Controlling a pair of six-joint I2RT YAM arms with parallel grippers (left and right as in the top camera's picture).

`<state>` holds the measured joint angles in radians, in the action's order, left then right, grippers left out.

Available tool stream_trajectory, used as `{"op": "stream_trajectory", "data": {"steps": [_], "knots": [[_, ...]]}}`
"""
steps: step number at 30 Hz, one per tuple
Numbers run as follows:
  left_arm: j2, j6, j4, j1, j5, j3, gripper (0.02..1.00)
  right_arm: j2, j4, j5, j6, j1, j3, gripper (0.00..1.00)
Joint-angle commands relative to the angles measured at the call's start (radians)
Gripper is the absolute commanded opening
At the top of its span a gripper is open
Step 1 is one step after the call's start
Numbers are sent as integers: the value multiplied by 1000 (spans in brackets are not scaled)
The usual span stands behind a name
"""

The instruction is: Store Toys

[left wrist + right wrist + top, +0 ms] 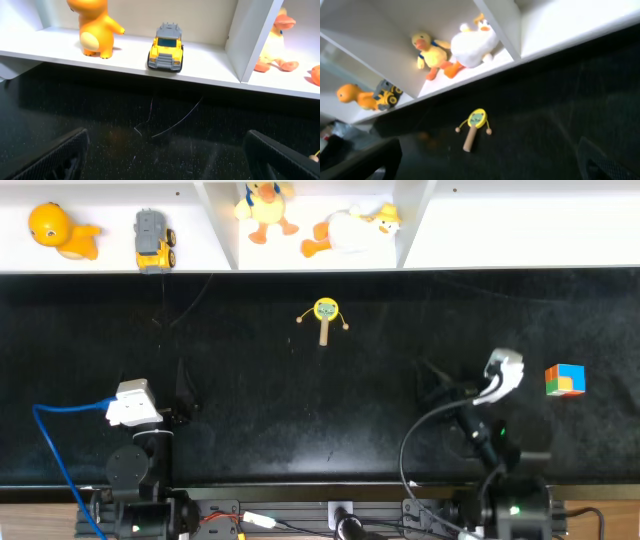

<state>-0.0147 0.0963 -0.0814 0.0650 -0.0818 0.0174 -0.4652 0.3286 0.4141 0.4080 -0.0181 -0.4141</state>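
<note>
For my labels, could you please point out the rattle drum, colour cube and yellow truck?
rattle drum [326, 309], top view, its round head
colour cube [564, 379], top view, its upper face
yellow truck [167, 50], left wrist view, its hood

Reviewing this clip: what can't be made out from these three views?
- Orange toy: the left wrist view's top edge cuts off its head.
- Yellow duck: left wrist view, partly hidden behind the shelf divider.
- Rattle drum: top view, face design too small to tell.
- Colour cube: top view, lower faces hidden.
</note>
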Motion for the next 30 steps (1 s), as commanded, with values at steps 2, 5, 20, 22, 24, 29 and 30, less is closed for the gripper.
{"op": "stream_trajectory", "data": {"steps": [2, 5, 20, 22, 24, 29, 30], "knots": [[12, -21, 2, -1, 13, -9, 998, -197, 84, 15, -234, 3, -189, 1000], [12, -21, 2, -1, 13, -9, 998, -298, 122, 15, -292, 32, -273, 998], [12, -21, 2, -1, 13, -9, 998, -763, 224, -251, -341, 454, -552, 963], [12, -21, 2, -1, 13, -9, 998, -810, 225, -251, -340, 492, -570, 947], [12, -21, 2, -1, 13, -9, 998, -850, 224, -251, -329, 522, -577, 939], [12, -21, 2, -1, 13, -9, 998, -946, 225, -264, -282, 578, -577, 917], [12, -21, 2, -1, 13, -9, 998, -965, 222, -271, -270, 586, -577, 915]]}}
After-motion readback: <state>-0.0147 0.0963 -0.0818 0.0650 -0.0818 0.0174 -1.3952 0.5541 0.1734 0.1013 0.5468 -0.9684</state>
